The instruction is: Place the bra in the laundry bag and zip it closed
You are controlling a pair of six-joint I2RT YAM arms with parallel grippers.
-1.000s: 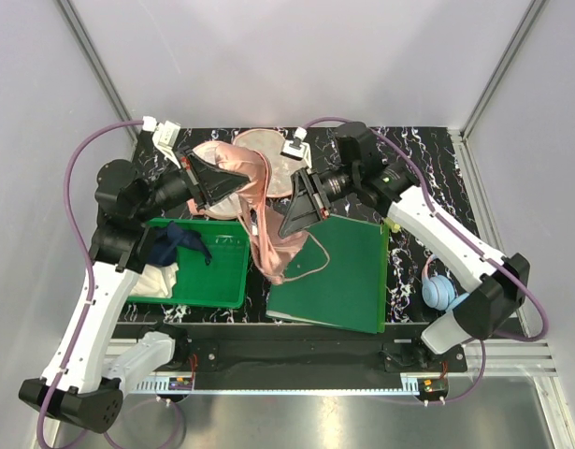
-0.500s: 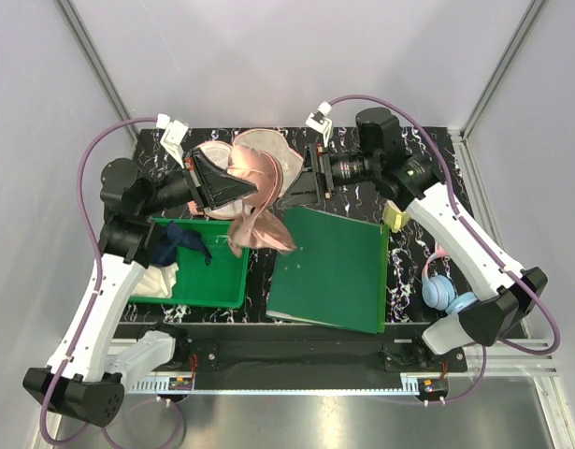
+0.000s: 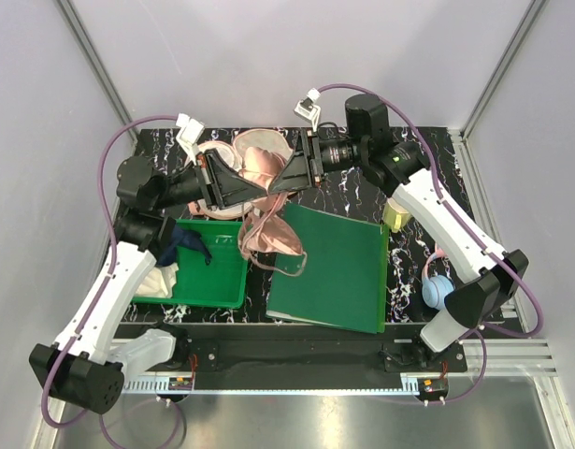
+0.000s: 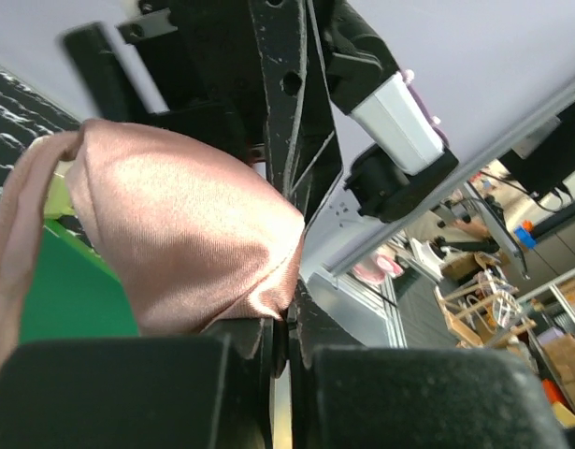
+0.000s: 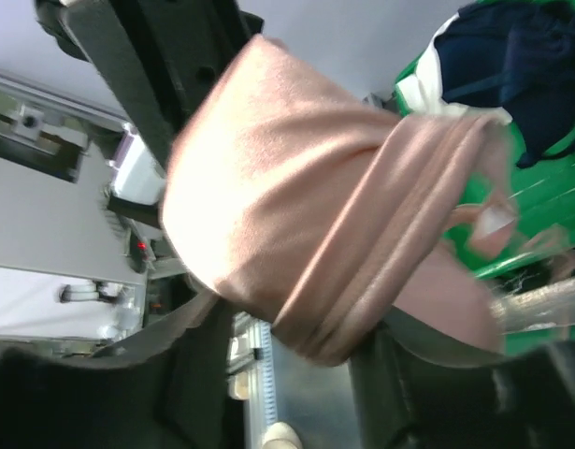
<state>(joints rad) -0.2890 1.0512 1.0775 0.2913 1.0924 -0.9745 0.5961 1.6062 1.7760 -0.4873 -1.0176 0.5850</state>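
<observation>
Overhead, your two arms meet above the middle of the black marbled surface (image 3: 418, 159), with the bra (image 3: 268, 236) strung between them. Your left hand (image 3: 245, 187) reaches in from 9 o'clock. Its wrist camera shows the fingers (image 4: 128, 393) pressed together, pinching a corner of the shiny salmon-pink cup (image 4: 175, 243). Your right hand (image 3: 282, 178) comes in from 2 o'clock, and its wrist camera shows its fingers (image 5: 455, 393) spread apart. A thick fold of the bra (image 5: 287, 224) lies between them, but you cannot tell from these views whether they press on it.

One cup is bunched up between the two hands. The rest of the bra hangs down toward 6 o'clock, over the gap between the green bin (image 3: 222, 281) and the flat green panel (image 3: 338, 271). A thin strap loops at the panel's 9 o'clock edge.

The laundry bag (image 3: 252, 140) lies at 12 o'clock, just behind the hands and partly hidden by them. Its peach rim and pale mesh show, and the bra is outside it.

The bin sits at 8 o'clock and holds a dark blue cloth (image 3: 186, 241) and a white cloth (image 3: 161, 278). Blue headphones (image 3: 439, 292) rest at 4 o'clock.
</observation>
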